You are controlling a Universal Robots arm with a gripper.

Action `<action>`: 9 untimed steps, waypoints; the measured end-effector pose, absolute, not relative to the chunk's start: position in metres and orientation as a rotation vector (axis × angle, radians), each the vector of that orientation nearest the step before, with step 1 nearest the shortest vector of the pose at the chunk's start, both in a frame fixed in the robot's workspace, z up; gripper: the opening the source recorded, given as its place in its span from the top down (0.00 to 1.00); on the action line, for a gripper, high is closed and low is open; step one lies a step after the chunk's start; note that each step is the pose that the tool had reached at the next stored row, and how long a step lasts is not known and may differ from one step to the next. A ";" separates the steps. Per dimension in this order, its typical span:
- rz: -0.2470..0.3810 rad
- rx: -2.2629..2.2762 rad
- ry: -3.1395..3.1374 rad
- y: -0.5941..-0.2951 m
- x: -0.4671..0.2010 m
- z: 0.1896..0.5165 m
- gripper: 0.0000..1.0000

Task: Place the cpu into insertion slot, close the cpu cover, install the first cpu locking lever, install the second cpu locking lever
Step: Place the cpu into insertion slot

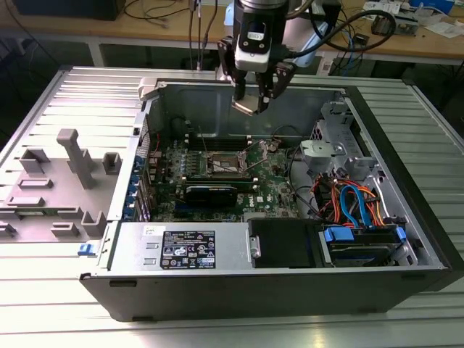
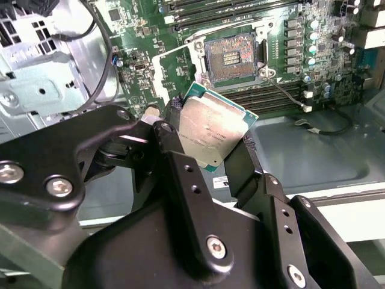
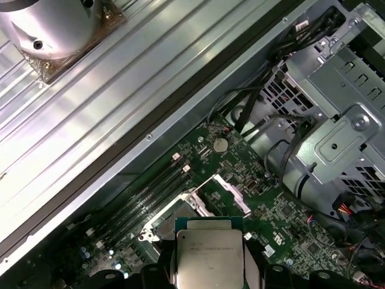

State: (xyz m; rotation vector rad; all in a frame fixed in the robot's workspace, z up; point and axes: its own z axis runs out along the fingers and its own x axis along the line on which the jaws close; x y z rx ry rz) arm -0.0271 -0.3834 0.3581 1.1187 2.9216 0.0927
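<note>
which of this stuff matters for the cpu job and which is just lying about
In the job: gripper holding the cpu; socket; open cover.
Lying about: grey holder; blue cables; drive cage.

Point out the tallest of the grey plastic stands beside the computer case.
The T-topped post at the exterior view's left; it rises well above the low blocks around it.

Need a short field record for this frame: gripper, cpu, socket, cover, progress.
gripper: shut on the cpu, above the open computer case
cpu: held by its edges, metal top showing, clear of the motherboard
insertion slot: empty, contacts exposed
cpu cover: appears raised open
progress: cpu not yet placed
</note>
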 end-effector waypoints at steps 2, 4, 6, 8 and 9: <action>0.091 1.155 2.907 -0.383 -0.027 0.357 0.46; 0.089 1.193 2.891 -0.383 -0.027 0.356 0.46; 0.087 1.233 2.876 -0.383 -0.027 0.355 0.46; 0.081 1.301 2.852 -0.383 -0.027 0.352 0.46; 0.079 1.328 2.842 -0.383 -0.027 0.351 0.46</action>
